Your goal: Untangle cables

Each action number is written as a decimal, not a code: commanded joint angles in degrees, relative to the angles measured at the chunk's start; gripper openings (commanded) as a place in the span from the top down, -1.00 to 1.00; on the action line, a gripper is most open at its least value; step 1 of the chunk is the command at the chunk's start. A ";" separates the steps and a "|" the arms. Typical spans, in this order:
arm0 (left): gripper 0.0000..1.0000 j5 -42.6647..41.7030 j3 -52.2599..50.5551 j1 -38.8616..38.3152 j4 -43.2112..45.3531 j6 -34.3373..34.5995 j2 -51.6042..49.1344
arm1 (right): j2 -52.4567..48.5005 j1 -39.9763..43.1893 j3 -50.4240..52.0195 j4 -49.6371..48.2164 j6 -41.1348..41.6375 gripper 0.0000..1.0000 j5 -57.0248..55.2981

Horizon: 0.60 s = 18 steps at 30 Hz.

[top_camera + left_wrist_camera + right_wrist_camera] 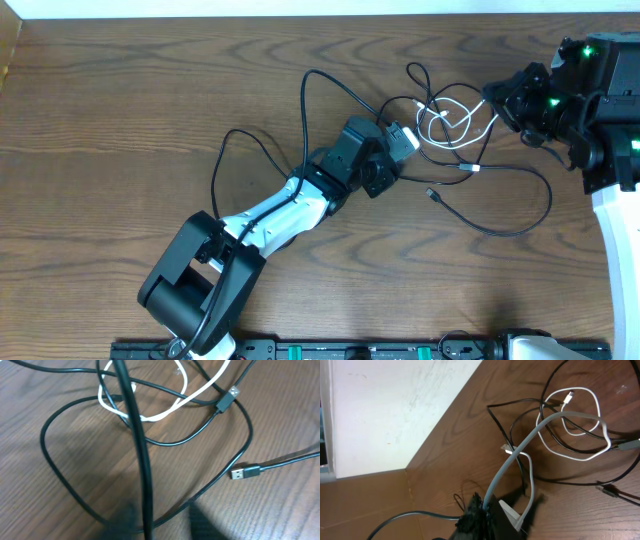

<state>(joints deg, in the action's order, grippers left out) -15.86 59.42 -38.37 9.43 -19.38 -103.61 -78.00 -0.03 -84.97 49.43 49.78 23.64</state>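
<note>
Closest to my left wrist lens is a strand of black cable (pixel 136 435). It is blurred and runs straight up the frame, its length pointing from the claw toward the knot. At the far left, a slack black loop lies on the worktop (pixel 150 90) beside the left arm. That arm stretches low from the near-left corner and puts my left claw (pixel 403 140) at the left edge of the tangled cables (pixel 450 120). I cannot tell whether its jaws have gripped the near strand. The fingers show only as dark blurs at the bottom of the wrist view, and from above their grip is unclear.

The knot lies just right of that claw, between the two claws. The white cable (pixel 155 418) is coiled in its middle, with black strands crossing it. A loose plug (pixel 245 472) lies flat on the near-right side, clear of the crossings. Farther right, my right claw (pixel 493 97) is clamped on the white cable, which rises from the coil to it. That arm hangs at the far-right edge, angled inward.

I judge the left arm is nearer the black strands, so drawing them leftward, away from the held white end, looks like the move.
</note>
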 commanded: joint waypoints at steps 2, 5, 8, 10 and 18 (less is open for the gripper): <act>0.85 7.50 -0.20 -0.07 0.13 0.63 -0.50 | -0.13 -1.14 -1.07 0.70 -1.60 0.98 0.48; 0.85 13.03 -0.17 0.11 0.17 2.64 -0.48 | -0.13 -1.14 -1.07 0.83 -1.97 0.98 0.26; 0.85 23.21 -0.17 1.03 0.31 9.51 -0.48 | -0.13 -1.14 -1.07 1.01 -2.29 0.98 0.26; 0.85 31.32 -0.17 2.19 -0.44 15.87 -0.48 | -0.13 -1.14 -1.07 1.22 -2.36 0.98 0.22; 0.85 36.96 -0.17 7.82 -7.28 28.35 -0.48 | -0.13 -1.14 -1.07 2.43 -2.73 0.98 -1.25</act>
<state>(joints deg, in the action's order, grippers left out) 17.06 59.42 -32.67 3.49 1.56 -103.68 -78.00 -0.03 -84.99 51.68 48.27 23.16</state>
